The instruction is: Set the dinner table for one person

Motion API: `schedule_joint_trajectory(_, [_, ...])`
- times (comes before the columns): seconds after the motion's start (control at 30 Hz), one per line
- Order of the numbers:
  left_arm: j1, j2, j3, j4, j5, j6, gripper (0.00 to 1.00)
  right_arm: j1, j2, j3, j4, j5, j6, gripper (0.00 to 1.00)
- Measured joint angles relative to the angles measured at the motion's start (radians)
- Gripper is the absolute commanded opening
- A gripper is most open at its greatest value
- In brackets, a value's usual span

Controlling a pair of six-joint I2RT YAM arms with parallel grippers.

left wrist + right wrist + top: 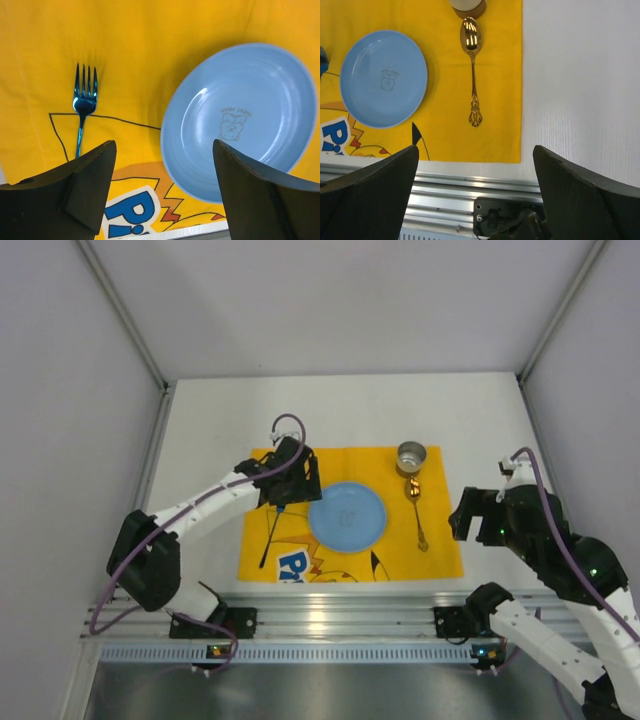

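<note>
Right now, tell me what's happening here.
Two arms are setting a place on the dinner table. On the yellow placemat lie a blue plate, a fork to its left, a gold spoon to its right and a metal cup above the spoon. The left gripper hovers open above fork and plate; the right gripper is open, empty.

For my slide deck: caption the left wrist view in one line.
Open left pincer above the yellow placemat, a blue fork and a light blue plate lying ahead of it.
</note>
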Motion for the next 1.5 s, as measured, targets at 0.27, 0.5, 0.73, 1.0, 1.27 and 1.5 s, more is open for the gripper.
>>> schedule_joint_trajectory(0.27, [-0.01, -0.059, 0.425, -0.185, -0.188, 0.132, 0.84, 0.0, 0.107, 0.231, 0.004, -0.129, -0.053, 1.0])
schedule_joint_trajectory(0.5, [-0.025, -0.242, 0.554, -0.128, -0.528, 0.29, 0.94, -0.001, 0.131, 0.312, 0.146, -0.156, 0.019, 1.0])
schedule_joint_trajectory(0.73, [-0.021, -0.679, -0.323, 0.365, -0.725, 0.662, 0.95, -0.001, -0.028, 0.084, 0.237, -0.214, 0.066, 1.0])
schedule_joint_trajectory(1.0, [0.074, -0.845, -0.882, 0.737, -0.632, 0.768, 0.98, -0.001, -0.11, 0.052, 0.273, -0.252, 0.038, 1.0])
schedule_joint_trajectory(1.27, [0.317, -0.534, -0.906, 1.131, -0.472, 0.65, 0.98, -0.001, -0.083, 0.013, 0.304, -0.294, 0.04, 1.0])
schedule_joint_trajectory(1.5, [0.438, -0.165, -0.808, 1.302, -0.38, 0.645, 0.97, -0.001, -0.014, 0.011, 0.333, -0.325, 0.038, 1.0])
